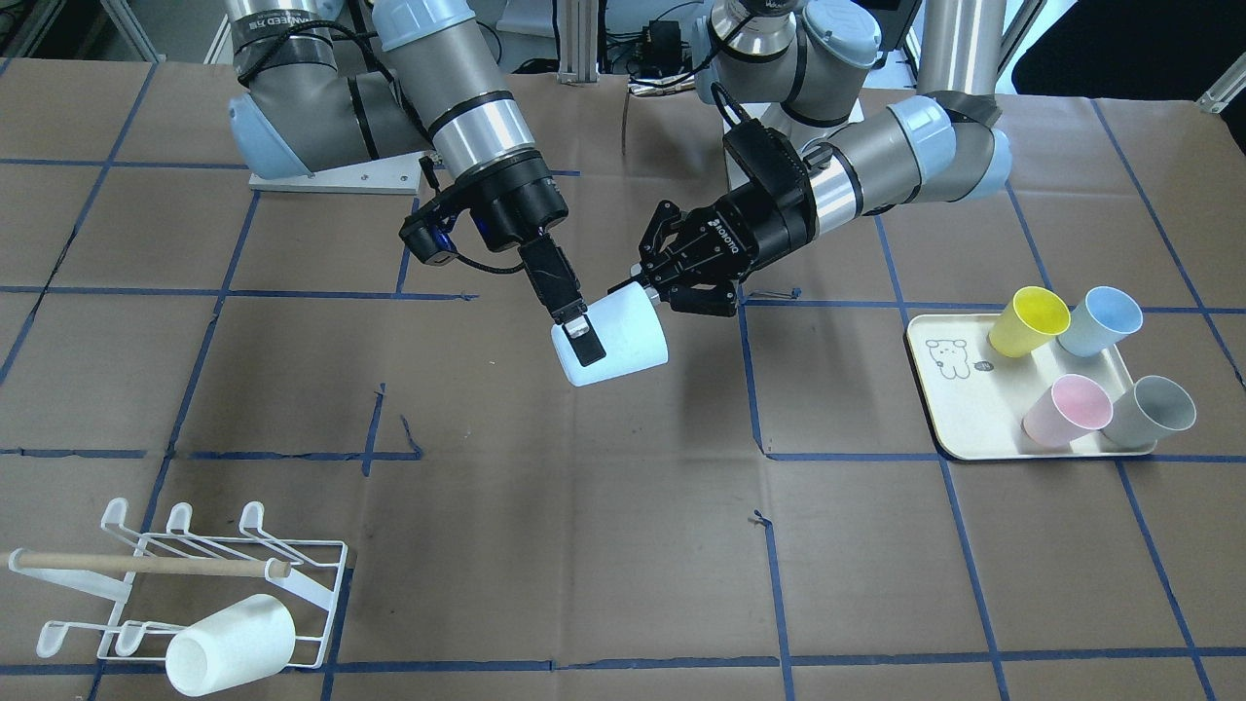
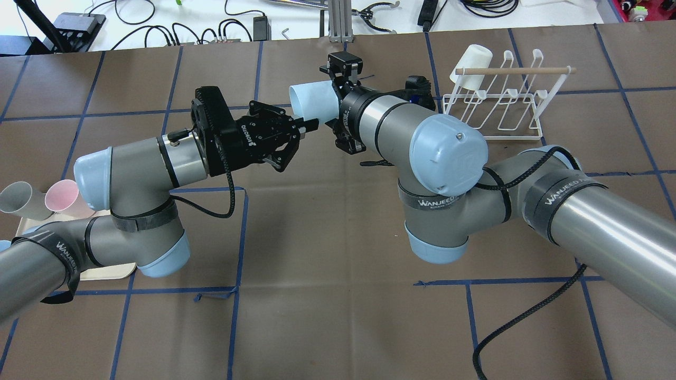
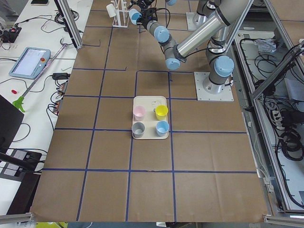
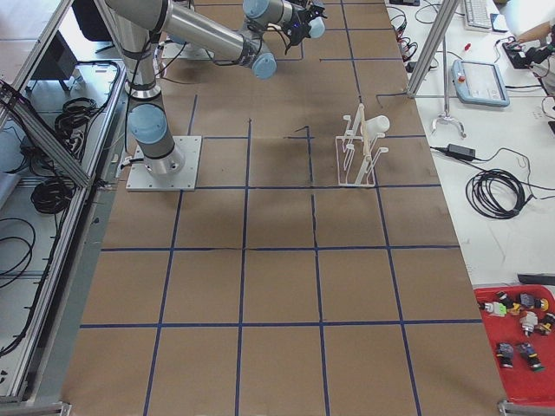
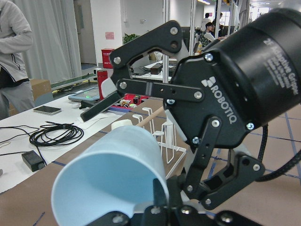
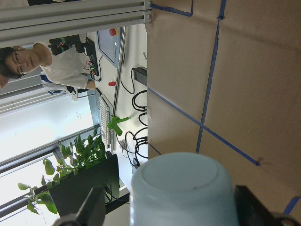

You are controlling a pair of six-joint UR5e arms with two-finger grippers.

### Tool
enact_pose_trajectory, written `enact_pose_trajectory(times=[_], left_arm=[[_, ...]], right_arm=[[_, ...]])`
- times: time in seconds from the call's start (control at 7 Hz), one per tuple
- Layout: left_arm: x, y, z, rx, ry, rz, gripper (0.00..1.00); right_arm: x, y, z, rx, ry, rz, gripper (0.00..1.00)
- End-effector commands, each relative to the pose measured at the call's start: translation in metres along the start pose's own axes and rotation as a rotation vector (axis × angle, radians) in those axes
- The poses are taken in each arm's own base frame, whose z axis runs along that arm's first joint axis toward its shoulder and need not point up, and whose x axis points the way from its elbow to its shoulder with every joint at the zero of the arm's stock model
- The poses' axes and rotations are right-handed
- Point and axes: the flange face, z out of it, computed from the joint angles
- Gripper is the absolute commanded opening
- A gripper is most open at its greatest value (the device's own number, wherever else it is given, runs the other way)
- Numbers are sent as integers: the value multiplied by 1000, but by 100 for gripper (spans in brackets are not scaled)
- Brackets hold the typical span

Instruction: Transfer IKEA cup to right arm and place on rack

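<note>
While the left arm's jaws clamp the pale blue cup (image 1: 628,336) above the middle of the table (image 1: 584,545), the right arm's jaws stand apart at its rim. The rack (image 1: 146,562) stands well apart, holding a white cup (image 1: 229,643).

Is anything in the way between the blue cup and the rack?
Nothing visible stands between the cup and the rack. A white cup already sits on one end of the rack; other prongs are free.
</note>
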Motion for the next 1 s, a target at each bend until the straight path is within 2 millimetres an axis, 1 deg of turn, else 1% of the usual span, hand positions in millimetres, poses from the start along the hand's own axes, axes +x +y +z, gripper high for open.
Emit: enact_pose_trajectory(times=[0.0,0.14,0.29,0.43,0.57,0.71,0.86], left_arm=[[0,0,0,-1,-1,-1,3],[0,-1,0,0,-1,0,3],[0,-1,0,0,-1,0,6],[0,-2,-1,-1,-6,5,25],[0,-4,-1,-1,-8,-14,54],[0,-5,-2,2,-9,-59,72],[-1,-6,-3,3,-8,-84,95]], right_arm=[[1,0,0,-2,3,-2,70],[2,0,1,-3,6,-2,57],[2,0,1,-3,6,-5,47],[3,0,1,-2,7,-6,37],[3,0,1,-2,7,-6,33],[1,0,0,-3,4,-8,31],[1,0,0,-5,5,-8,30]])
